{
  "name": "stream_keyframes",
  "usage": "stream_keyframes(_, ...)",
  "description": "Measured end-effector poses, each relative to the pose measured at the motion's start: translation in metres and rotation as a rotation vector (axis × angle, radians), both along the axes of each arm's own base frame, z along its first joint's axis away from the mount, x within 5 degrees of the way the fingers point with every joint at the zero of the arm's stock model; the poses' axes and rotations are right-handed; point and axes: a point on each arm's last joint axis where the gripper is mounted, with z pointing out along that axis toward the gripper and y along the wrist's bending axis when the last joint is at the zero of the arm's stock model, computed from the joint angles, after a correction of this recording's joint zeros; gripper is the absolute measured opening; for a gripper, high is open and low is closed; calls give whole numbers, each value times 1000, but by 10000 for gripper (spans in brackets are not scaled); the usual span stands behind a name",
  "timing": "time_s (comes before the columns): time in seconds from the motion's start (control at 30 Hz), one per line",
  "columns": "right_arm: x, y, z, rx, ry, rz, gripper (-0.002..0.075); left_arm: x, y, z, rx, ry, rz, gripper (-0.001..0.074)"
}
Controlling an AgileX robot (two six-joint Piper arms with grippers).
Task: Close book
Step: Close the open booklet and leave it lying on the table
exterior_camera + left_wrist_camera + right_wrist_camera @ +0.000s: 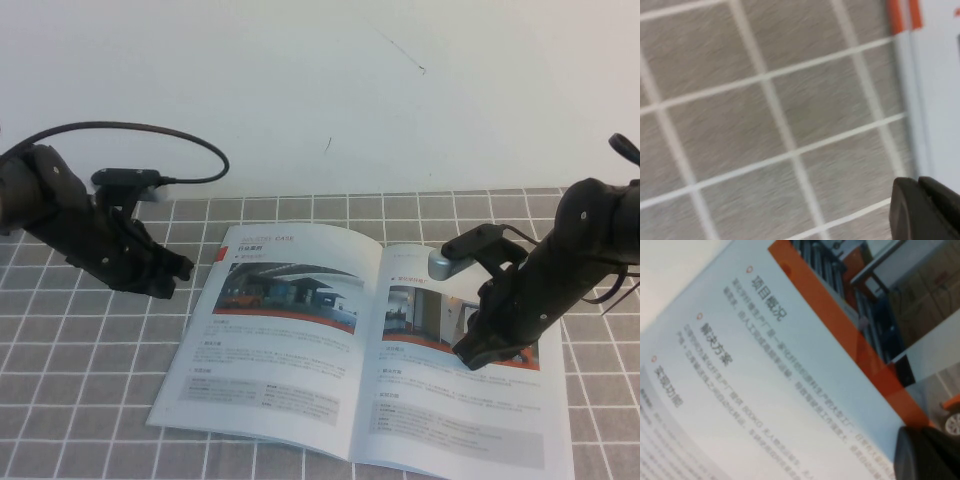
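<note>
While left gripper [180,268] hangs beside the glossy book [290,370], right gripper [468,355] touches it, jaws both closed, empty.

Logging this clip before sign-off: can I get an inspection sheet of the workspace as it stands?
Surface: grey checked cloth, lying flat.
Job's things: book lies open, pages up, not yet closed.
Clutter: nothing seen.
Grippers: left hand is over the cloth just left of the book, off its pages. Right hand is low at the book's right page; contact cannot be told.
Cables: black cable arcs above the left arm.
Surroundings: white wall with a few faint marks.
</note>
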Motion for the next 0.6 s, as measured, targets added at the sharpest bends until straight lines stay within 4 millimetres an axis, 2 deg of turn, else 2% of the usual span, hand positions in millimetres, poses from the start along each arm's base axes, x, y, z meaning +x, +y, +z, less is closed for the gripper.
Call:
stream_keyframes(0.13,1,0,-2,3,13,-3,-3,1,5,-2,53,1,32,-4)
stream_keyframes(0.37,2,-1,-7,4,32,-12,-3,4,4,-13,32,22,60,-4)
stream_keyframes(0.47,2,-1,-7,5,33,-13,-3,4,0,-18,27,39,53,-4)
stream_keyframes(0.6,2,-1,-7,6,32,-13,-3,2,-16,-26,30,55,12,-4)
